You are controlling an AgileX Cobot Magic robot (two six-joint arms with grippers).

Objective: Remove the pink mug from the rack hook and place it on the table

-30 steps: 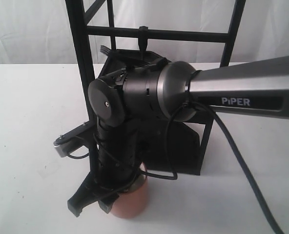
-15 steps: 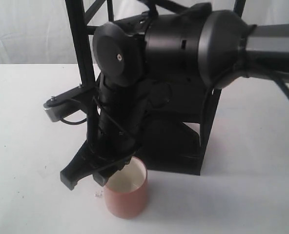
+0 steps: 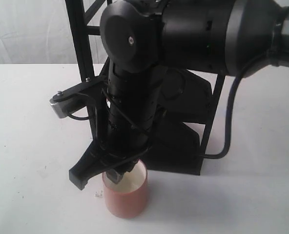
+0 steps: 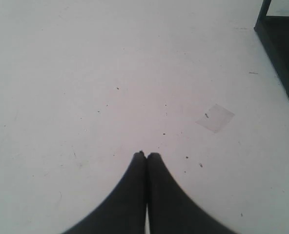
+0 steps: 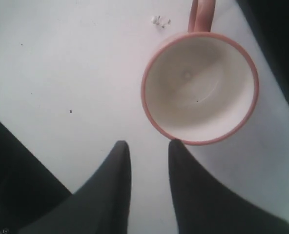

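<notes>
The pink mug (image 3: 128, 199) stands upright on the white table (image 3: 27, 146), in front of the black rack (image 3: 82, 53). From above, the right wrist view shows the pink mug (image 5: 199, 87) with its cream inside and its handle (image 5: 201, 14) pointing away from the fingers. My right gripper (image 3: 99, 177) hangs just over the mug's near rim. The right gripper (image 5: 148, 145) is open and holds nothing, with one fingertip (image 5: 176, 146) beside the rim. My left gripper (image 4: 147, 155) is shut above bare table (image 4: 86, 73). The rack hook is hidden behind the right arm.
The right arm's big body (image 3: 193, 34) covers most of the rack's upper bars. The rack's black base (image 3: 178, 156) stands right behind the mug, and its corner (image 4: 281, 48) shows in the left wrist view. A clear scrap (image 4: 214, 118) and tiny specks (image 3: 98, 195) lie on the table.
The right arm has risen off the mug and shifted slightly right. The mug stayed in place on the table, its open top now showing.
</notes>
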